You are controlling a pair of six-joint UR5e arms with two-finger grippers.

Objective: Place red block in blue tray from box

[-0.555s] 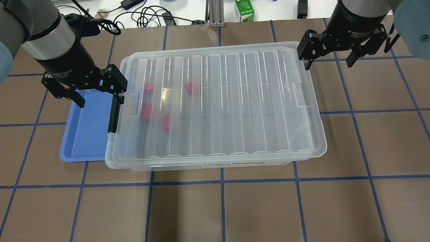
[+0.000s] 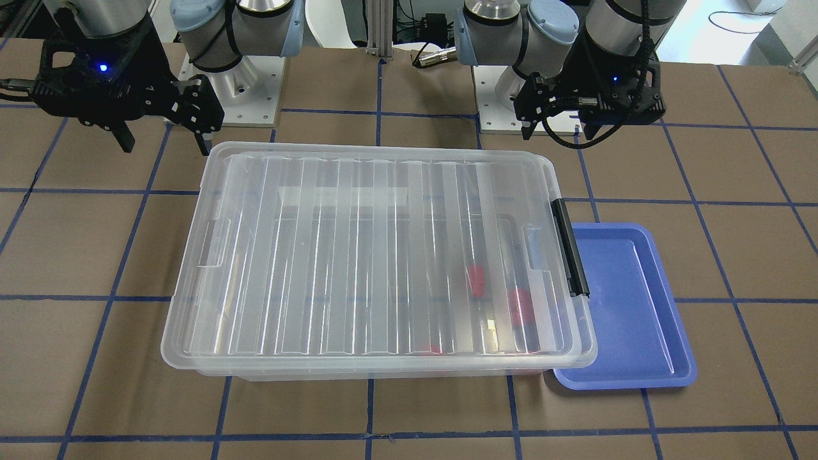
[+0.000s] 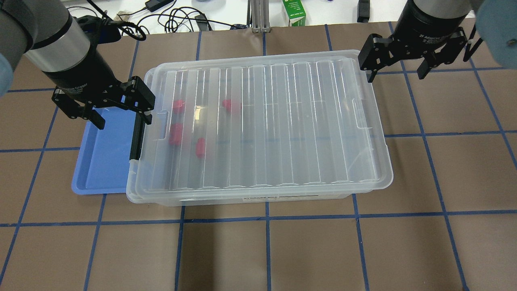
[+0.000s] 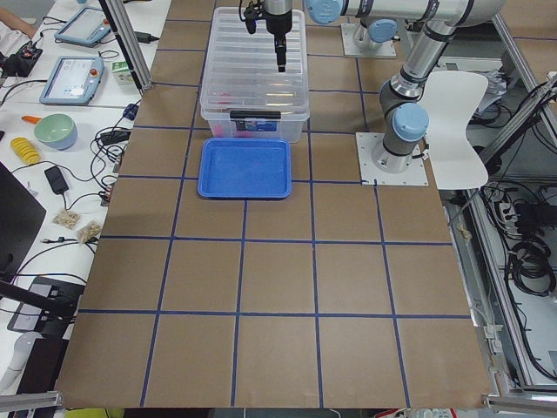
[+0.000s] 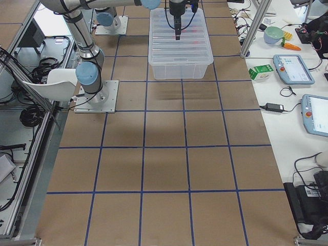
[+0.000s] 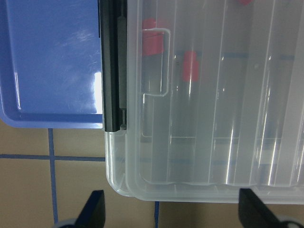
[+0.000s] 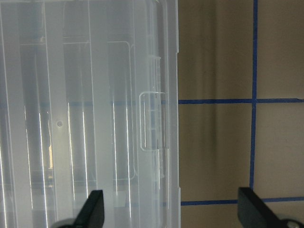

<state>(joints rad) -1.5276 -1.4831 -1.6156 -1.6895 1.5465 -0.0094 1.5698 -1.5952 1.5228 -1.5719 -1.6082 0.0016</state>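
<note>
The box is a clear bin with its ribbed lid shut and a black latch bar on its left end. Several red pieces show blurred through the lid near that end; I cannot tell which is the small red block. The blue tray lies empty against the latch end. My left gripper is open above the tray's far corner and the latch. My right gripper is open above the table beside the box's far right corner. The left wrist view shows the latch, tray and red pieces.
A green carton and cables lie on the white bench beyond the table's far edge. The brown table with blue grid tape extends in front of the box. Both robot bases stand on the near side of the box.
The right gripper has barely moved. The left gripper has barely moved. Box, lid and tray are unchanged.
</note>
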